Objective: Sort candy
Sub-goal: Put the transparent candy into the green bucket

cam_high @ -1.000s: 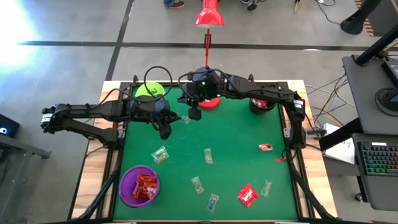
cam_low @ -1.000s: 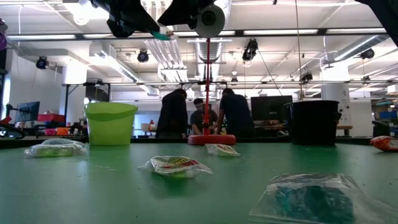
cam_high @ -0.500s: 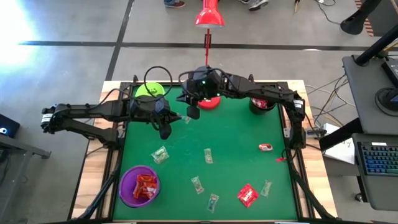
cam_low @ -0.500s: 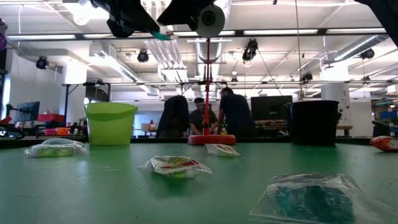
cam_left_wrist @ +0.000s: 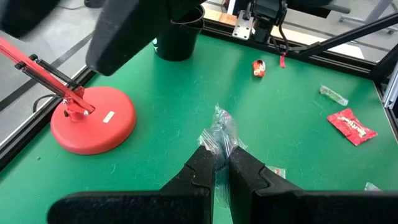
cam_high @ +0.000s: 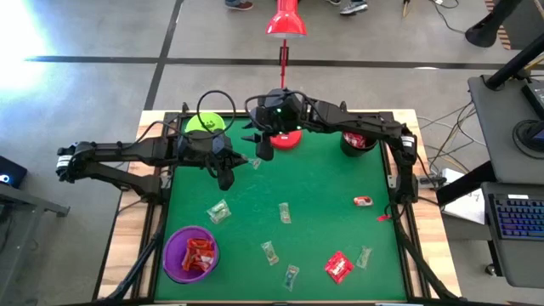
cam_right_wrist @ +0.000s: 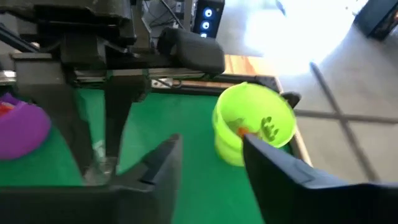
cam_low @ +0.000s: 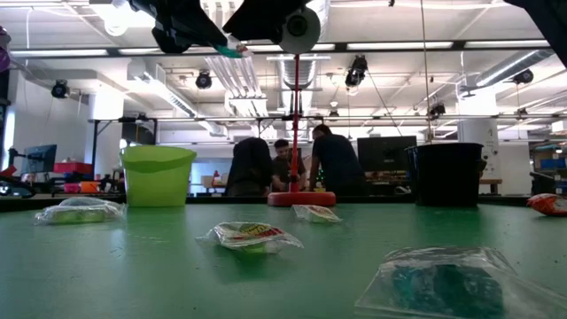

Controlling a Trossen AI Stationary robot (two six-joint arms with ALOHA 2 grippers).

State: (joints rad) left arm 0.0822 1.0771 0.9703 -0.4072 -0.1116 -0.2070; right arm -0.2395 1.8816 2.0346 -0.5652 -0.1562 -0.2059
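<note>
The left gripper's [cam_left_wrist: 221, 163] fingers [cam_left_wrist: 202, 168] are clamped on a clear-wrapped candy [cam_left_wrist: 219, 135], held above the green bench [cam_high: 323, 204] near the red lamp base [cam_high: 285, 141]; that grip looks unchanged from a second ago. The right gripper [cam_high: 259, 146] has stayed almost in place, fingers [cam_right_wrist: 273, 174] spread apart and empty. The held wrapper is crinkled and see-through. Other sweets lie scattered farther from the lamp base.

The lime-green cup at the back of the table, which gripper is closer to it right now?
Left. The left gripper, shut on a clear-wrapped candy, sits just in front of the lime-green cup. The open right gripper hangs farther along, by the red lamp base.
</note>
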